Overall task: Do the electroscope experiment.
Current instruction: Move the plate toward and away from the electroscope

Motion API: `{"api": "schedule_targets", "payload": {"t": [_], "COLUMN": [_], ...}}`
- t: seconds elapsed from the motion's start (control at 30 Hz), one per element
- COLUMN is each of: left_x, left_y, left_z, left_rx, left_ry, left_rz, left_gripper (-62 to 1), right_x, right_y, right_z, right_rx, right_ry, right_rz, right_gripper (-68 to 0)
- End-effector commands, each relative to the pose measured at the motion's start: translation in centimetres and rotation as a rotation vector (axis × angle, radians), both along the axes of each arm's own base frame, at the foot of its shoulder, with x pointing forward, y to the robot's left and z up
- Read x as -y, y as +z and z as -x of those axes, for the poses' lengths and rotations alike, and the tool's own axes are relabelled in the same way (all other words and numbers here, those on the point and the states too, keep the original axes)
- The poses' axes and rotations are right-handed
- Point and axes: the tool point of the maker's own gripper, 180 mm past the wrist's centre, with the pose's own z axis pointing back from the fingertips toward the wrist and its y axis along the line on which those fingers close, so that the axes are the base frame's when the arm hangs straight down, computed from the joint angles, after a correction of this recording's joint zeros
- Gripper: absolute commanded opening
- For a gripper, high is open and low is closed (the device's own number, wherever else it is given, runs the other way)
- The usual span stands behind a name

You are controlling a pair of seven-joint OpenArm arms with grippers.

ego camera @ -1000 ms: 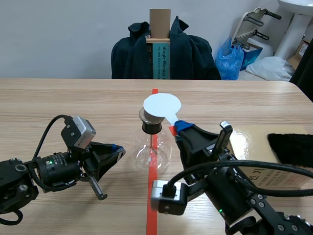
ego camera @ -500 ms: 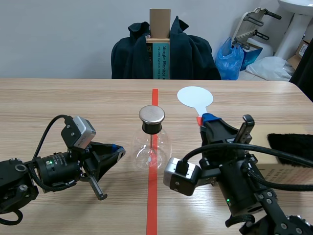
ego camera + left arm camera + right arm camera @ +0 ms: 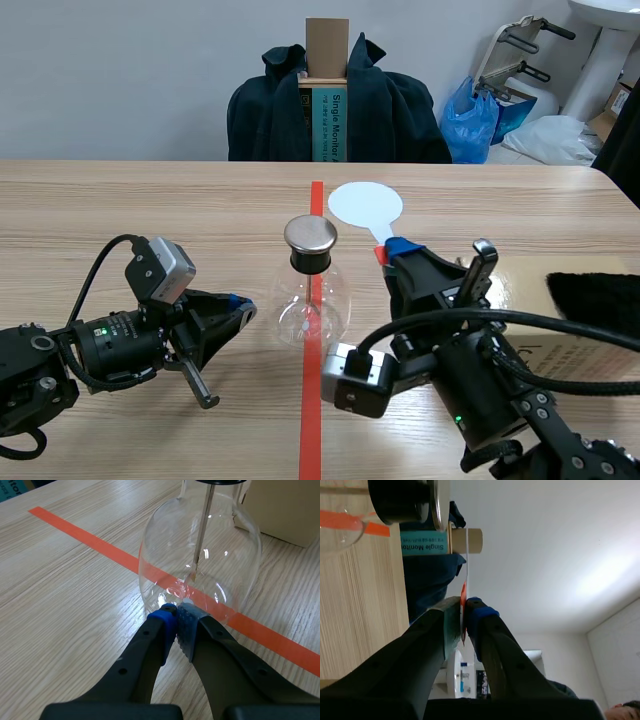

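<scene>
One glass flask (image 3: 311,300) upright on table (image 3: 150,210), astride tape line (image 3: 312,430); metal cap (image 3: 310,233) on top, thin rod (image 3: 202,530) hanging inside. L gripper (image 3: 240,308) low at flask's left, pads pressed together w/ nothing between, tips just beside flask's lower wall; contact unclear. R gripper (image 3: 388,252) at flask's right, clamped on stem of white disc (image 3: 365,204). Disc raised behind & right of cap, clear gap between disc edge & cap rim. Bare wood beyond flask up to far table edge. Box (image 3: 525,285) w/ black cloth (image 3: 595,300) well right of flask.
</scene>
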Motion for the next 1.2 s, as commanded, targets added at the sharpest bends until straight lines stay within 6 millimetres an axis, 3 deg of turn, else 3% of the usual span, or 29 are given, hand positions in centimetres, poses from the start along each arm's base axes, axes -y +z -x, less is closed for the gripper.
{"api": "schedule_targets", "payload": {"t": [0.0,0.3,0.67,0.87,1.17], "left_x": [0.6,0.6,0.6,0.6,0.6], "left_y": [1.3,1.3,1.3,1.3,1.3], "left_z": [-0.6,-0.6,-0.6,-0.6,-0.6], "left_rx": [0.032,0.032,0.032,0.032,0.032], "left_ry": [-0.007,-0.007,-0.007,-0.007,-0.007], "left_rz": [0.033,0.033,0.033,0.033,0.033], "left_gripper": [-58.1,-58.1,-58.2,-58.1,-58.1], "right_x": [0.0,-1.5,-1.8,-1.1,1.7], "right_y": [1.1,1.0,1.0,1.1,1.1], "right_z": [-0.4,0.6,0.7,0.3,-1.2], "right_rx": [0.042,0.045,0.046,0.044,0.038], "right_ry": [0.02,0.12,0.137,0.09,-0.081], "right_rz": [-0.001,0.01,0.011,0.006,-0.012], "right_gripper": [-66.9,-66.9,-66.9,-66.9,-66.9]}}
